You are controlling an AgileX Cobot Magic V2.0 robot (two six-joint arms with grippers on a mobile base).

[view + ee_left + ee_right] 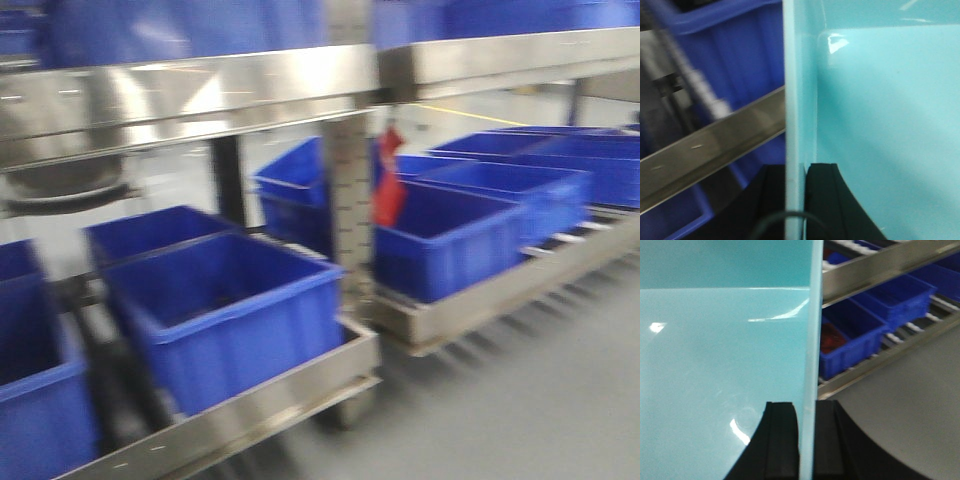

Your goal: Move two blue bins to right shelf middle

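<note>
Both wrist views are filled by one pale turquoise bin (880, 125): smooth, glossy plastic, thin-walled, with a rounded inner corner that catches glare.

Left gripper (794, 210): its black, ribbed fingers (832, 200) are pressed against either face of the bin's upright wall, clamped on it. A thin dark cable (782, 216) loops across the bottom edge of that view.

Right gripper (807, 440): same hold, with a black pad on each side of the opposite wall and no gap showing. The bin therefore sits between the two arms, off the shelves. Its rim, base and outer faces are cut off, so I cannot tell whether it is a single bin or a nested pair.

The front view is heavily smeared. I can make out a brushed-steel upright post (350, 230) with a column of slots and a reflective steel shelf rail (190, 95) across the top. Dark blue bins (225, 310) stand in rows behind the front edge of the lower shelf; they are rectangular, matte and thick-lipped. A red tag (390, 190) hangs beside the post, its print unreadable.

The right shelf unit (480, 300) carries more blue bins, apparently on roller tracks, though blur blends their edges together. The floor (540, 400) is plain grey. The right wrist view shows something red (830, 340) inside one shelf bin, but I cannot identify it.
</note>
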